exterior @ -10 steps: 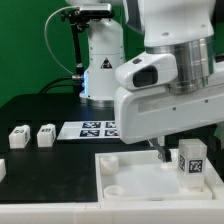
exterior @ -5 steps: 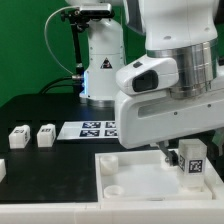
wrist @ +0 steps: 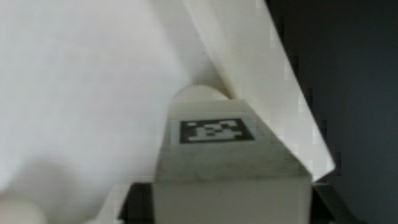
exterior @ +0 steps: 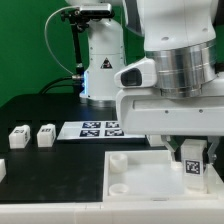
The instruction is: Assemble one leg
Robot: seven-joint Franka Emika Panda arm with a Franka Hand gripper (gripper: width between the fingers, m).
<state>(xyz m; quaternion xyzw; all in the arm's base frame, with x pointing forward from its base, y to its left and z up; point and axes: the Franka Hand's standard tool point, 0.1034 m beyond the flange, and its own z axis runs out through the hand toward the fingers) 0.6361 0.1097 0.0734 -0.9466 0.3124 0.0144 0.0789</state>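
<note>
My gripper [exterior: 190,149] is shut on a leg [exterior: 193,161], a small white post with a square marker tag on its face. It holds the leg upright over the near right corner of the large white tray [exterior: 128,180]. In the wrist view the leg [wrist: 217,150] fills the gap between the dark fingers [wrist: 143,206] of my gripper [wrist: 222,205]. It points at the corner where the tray's raised wall [wrist: 267,90] meets its floor. Whether the leg touches the tray I cannot tell.
Two more legs [exterior: 18,137] [exterior: 45,134] stand on the black table at the exterior view's left, and a third [exterior: 2,170] is cut by the edge. The marker board [exterior: 95,128] lies behind the tray. The robot's white base [exterior: 100,65] stands at the back.
The gripper has shifted a little toward the exterior view's right and closed on the leg. The tray now sits further to the exterior view's right than before.
</note>
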